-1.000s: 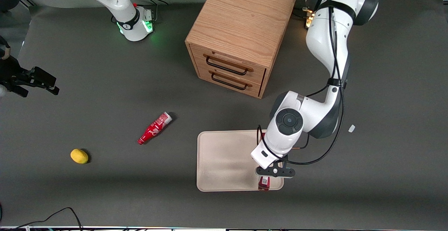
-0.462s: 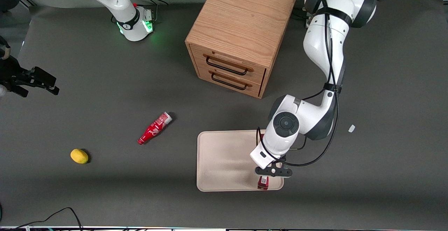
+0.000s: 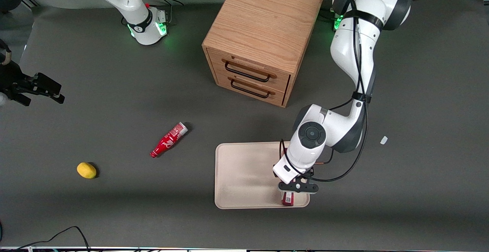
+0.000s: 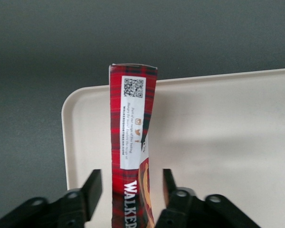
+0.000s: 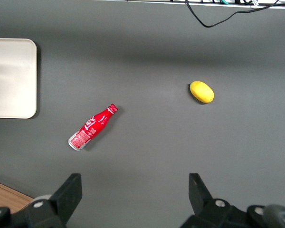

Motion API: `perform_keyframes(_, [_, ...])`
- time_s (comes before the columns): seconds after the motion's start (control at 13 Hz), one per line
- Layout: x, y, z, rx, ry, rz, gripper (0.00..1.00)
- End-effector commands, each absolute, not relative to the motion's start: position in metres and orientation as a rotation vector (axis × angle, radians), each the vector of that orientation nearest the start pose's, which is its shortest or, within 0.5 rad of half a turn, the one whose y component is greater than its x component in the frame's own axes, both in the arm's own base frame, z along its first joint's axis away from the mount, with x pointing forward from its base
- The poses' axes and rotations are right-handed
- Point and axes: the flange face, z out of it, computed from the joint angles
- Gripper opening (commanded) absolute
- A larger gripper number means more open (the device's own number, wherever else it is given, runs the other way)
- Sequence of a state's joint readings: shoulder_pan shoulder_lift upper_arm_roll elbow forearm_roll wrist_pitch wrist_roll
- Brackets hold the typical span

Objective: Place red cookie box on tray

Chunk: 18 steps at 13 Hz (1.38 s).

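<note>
The red cookie box (image 3: 287, 198) stands on its long narrow side on the cream tray (image 3: 244, 175), along the tray edge toward the working arm's end, with its white label end near the tray corner closest to the front camera. My left gripper (image 3: 298, 187) hovers straight over the box. In the left wrist view the box (image 4: 133, 142) runs between the black fingers (image 4: 92, 190) of the gripper (image 4: 131, 176), which is open, with a gap on each side. The tray (image 4: 228, 142) shows under the box.
A wooden two-drawer cabinet (image 3: 263, 38) stands farther from the front camera than the tray. A red bottle (image 3: 169, 139) and a yellow lemon (image 3: 86, 170) lie toward the parked arm's end of the table. A small white scrap (image 3: 383, 140) lies toward the working arm's end.
My left arm's wrist has shifted slightly down, over the box. The working arm's base light went from orange to green.
</note>
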<state>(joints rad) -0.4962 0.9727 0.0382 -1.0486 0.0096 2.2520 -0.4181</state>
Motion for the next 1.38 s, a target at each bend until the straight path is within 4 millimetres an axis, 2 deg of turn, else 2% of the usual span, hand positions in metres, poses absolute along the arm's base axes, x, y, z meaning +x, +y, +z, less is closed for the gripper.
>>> perform_keyframes(0.0, [0.708, -0.364, 0.281, -3.161, 0.098, -0.362, 1.0])
perform_keyframes(0.23, [0.707, -0.363, 0.292, -3.157, 0.093, -0.326, 1.0])
perform_keyframes(0.54, [0.707, -0.363, 0.293, -3.157, 0.092, -0.326, 1.0])
perform_keyframes(0.69, [0.705, -0.357, 0.306, -3.145, 0.086, -0.273, 1.0])
perform_keyframes(0.77, [0.701, -0.352, 0.32, -3.129, 0.089, -0.199, 1.0])
perform_keyframes(1.0, [0.691, -0.323, 0.381, -3.076, 0.21, -0.026, 1.0])
perform_keyframes(1.15, [0.687, -0.28, 0.444, -3.073, 0.191, 0.004, 1.0])
perform_keyframes(1.31, [0.672, -0.237, 0.486, -3.074, 0.233, 0.058, 1.0])
